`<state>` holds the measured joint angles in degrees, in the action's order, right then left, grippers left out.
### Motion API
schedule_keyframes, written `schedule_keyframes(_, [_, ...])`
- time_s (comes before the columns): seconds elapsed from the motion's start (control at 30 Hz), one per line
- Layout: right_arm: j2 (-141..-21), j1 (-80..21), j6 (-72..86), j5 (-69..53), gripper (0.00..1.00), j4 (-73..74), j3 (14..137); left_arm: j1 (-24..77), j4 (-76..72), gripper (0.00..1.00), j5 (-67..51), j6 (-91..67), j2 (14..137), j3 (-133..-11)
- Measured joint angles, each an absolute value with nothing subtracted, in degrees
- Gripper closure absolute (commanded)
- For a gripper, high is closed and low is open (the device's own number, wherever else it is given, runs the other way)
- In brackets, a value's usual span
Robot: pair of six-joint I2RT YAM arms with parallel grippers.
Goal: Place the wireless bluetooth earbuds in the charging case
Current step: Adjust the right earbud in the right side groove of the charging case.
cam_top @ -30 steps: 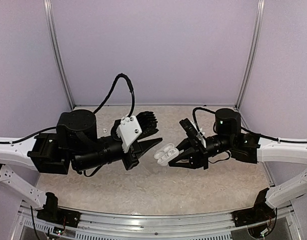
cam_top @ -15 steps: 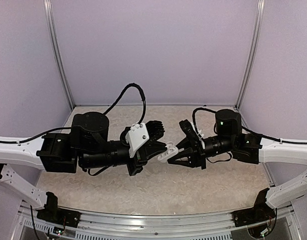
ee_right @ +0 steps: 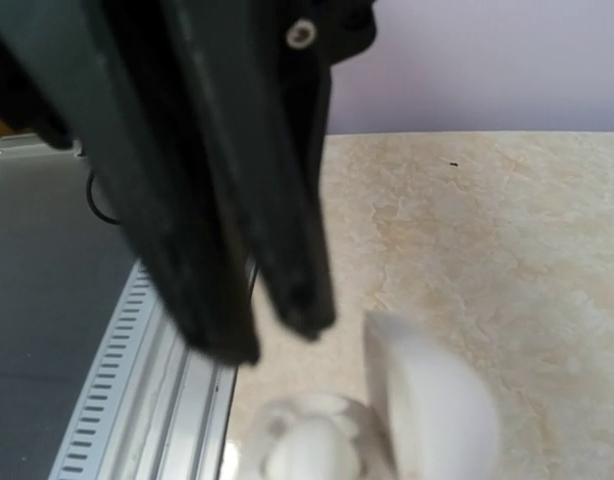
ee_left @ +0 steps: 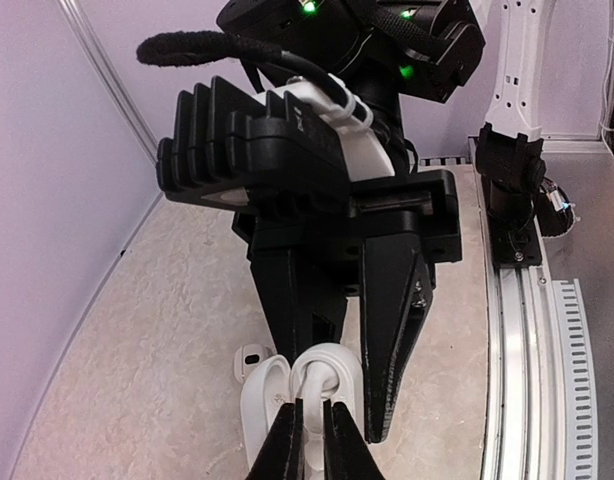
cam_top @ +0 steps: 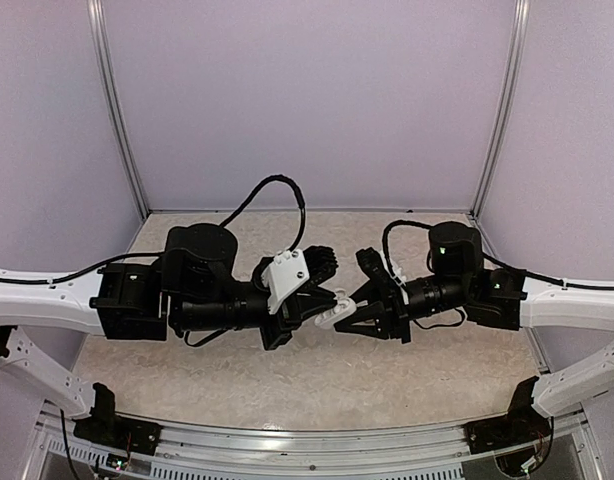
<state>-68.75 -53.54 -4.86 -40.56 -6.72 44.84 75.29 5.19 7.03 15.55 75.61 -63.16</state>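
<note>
The charging case (cam_top: 339, 313) hangs open above the table between the two arms, with my right gripper (cam_top: 353, 312) shut on it. In the left wrist view its lid (ee_left: 260, 398) stands left of the base (ee_left: 339, 362), and the right gripper's black fingers (ee_left: 392, 330) flank it. My left gripper (ee_left: 311, 425) is shut on the stem of a white earbud (ee_left: 318, 392), whose head sits in the base's cavity. In the blurred right wrist view the lid (ee_right: 432, 405) and base (ee_right: 302, 445) show under the left fingers (ee_right: 287, 220). Another small white piece with a dark slot (ee_left: 250, 358), apparently the other earbud, lies on the table.
The beige table (cam_top: 287, 370) is walled in by lilac panels. An aluminium rail (cam_top: 307, 440) runs along its near edge, with the arm bases at both ends. The left arm's cable (cam_top: 277, 190) loops above its wrist.
My left arm has moved right until its fingertips meet the open case, and its jaws have narrowed on the earbud. The right gripper with the case has stayed in place.
</note>
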Motion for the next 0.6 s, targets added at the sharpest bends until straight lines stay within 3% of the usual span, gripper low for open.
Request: schedule_keyframes(0.6, [-68.1,-54.0,-6.2,-39.6,1.00,-5.5,44.9,74.2,4.9,0.99,4.5,14.4,77.6,-63.4])
